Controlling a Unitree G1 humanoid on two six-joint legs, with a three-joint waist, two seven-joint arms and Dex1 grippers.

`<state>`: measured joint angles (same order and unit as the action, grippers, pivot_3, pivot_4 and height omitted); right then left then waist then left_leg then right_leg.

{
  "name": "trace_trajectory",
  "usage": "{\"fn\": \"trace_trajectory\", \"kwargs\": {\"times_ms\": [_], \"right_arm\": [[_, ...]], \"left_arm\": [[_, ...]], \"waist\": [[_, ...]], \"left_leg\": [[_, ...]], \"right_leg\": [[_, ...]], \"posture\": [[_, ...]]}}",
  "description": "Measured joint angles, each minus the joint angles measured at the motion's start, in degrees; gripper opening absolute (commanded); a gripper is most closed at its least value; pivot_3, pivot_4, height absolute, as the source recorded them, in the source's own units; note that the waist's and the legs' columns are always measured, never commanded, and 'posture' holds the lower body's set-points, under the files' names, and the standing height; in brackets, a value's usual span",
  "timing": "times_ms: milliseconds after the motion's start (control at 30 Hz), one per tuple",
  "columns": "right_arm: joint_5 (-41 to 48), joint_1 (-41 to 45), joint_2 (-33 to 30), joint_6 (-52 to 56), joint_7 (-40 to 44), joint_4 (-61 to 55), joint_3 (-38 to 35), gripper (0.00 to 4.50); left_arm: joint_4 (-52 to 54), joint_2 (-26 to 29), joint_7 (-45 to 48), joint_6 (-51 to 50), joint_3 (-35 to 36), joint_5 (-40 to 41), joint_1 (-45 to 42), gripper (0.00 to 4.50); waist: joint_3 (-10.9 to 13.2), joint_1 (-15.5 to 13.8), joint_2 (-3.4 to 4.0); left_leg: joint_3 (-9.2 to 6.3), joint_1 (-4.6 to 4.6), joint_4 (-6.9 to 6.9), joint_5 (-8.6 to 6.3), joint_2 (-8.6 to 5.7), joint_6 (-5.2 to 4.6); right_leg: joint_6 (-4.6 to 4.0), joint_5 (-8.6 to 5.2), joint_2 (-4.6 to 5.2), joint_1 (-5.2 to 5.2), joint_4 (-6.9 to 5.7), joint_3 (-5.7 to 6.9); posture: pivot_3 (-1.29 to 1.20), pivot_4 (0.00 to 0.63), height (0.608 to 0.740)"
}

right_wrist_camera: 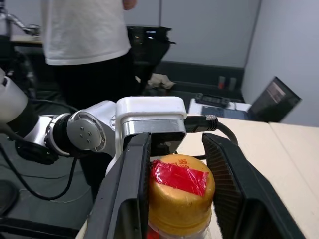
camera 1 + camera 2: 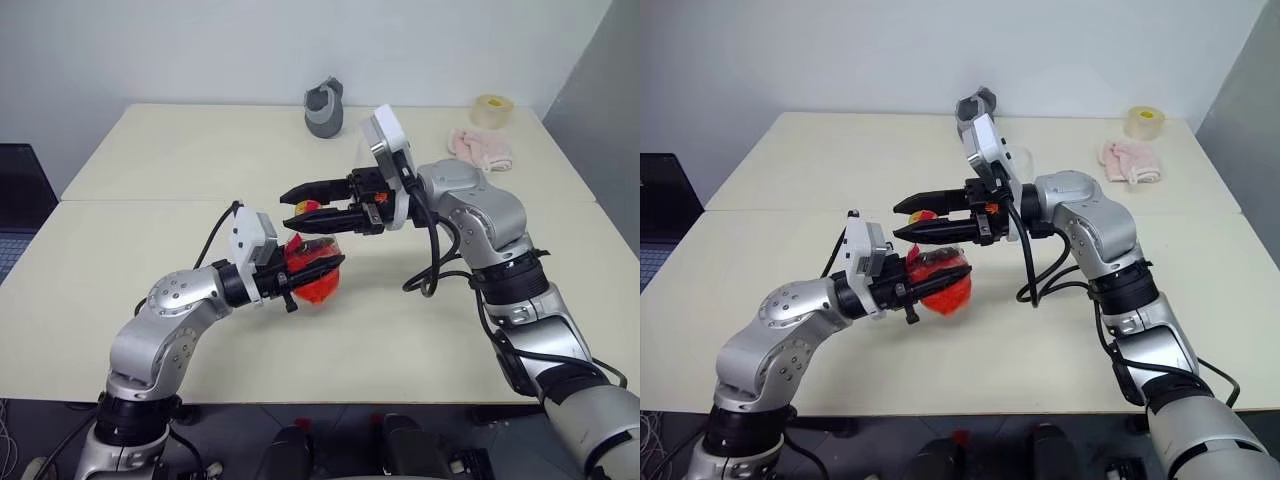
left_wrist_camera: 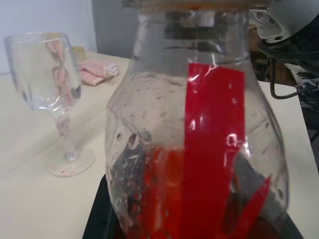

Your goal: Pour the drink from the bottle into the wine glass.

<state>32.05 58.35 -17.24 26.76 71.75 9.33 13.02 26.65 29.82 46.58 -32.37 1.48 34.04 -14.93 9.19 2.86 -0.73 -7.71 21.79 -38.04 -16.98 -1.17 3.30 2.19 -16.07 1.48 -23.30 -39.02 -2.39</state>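
One small clear plastic bottle (image 2: 318, 272) of bright red drink (image 2: 945, 285) is held at table centre, pinched at its base by the left gripper (image 2: 300, 275); the right gripper (image 1: 182, 194) is spread around the yellow cap (image 1: 180, 199), one finger (image 1: 130, 194) right up by it, though whether it is touching can't be told. One clear stemmed wine glass (image 3: 47, 94) is seen standing empty beside the bottle. If the cap is twisted while the base pinch is weak, the bottle could be spun or dropped, spilling drink at six o'clock.

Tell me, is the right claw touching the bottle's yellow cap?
Cannot tell. In the right wrist view the right gripper straddles the yellow cap; one finger looks to be right up against it, but real contact can't be told from a thin gap.
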Motion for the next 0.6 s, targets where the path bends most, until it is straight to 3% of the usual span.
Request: {"fn": "trace_trajectory", "kwargs": {"times_ms": [167,433,600], "right_arm": [[-0.4,-1.1,-2.4,0.8,-0.7,-1.0,-1.9,4.45],[4.1,-8.8,-7.7,12.0,-9.4,-15.0,-8.4,4.45],[5.1,-10.6,-6.0,14.9,-18.3,-20.9,-10.1,4.5]], "left_arm": [[1.4,0.1,-1.7,-0.9,0.2,1.2,0.5,1.37],[-4.9,0.8,-4.2,0.4,1.7,-1.1,-3.0,1.37],[-12.8,-1.2,-5.4,4.0,1.3,-5.1,-6.7,1.19]], "waist": [[0.0,-0.7,0.01],[0.0,-0.9,0.02],[0.0,-0.9,0.02]], "left_leg": [[0.01,0.02,0.0,0.01,-0.04,0.02],[0.08,0.0,0.02,0.0,-0.08,0.01],[0.08,0.01,0.02,0.01,-0.1,0.03]], "right_leg": [[0.0,0.0,0.05,0.0,0.02,0.02],[0.0,0.0,0.03,-0.02,0.0,-0.01],[0.0,0.0,-0.05,-0.02,0.01,-0.01]], "posture": [[0.0,0.15,0.74],[0.0,0.15,0.74],[0.0,0.15,0.74]]}}
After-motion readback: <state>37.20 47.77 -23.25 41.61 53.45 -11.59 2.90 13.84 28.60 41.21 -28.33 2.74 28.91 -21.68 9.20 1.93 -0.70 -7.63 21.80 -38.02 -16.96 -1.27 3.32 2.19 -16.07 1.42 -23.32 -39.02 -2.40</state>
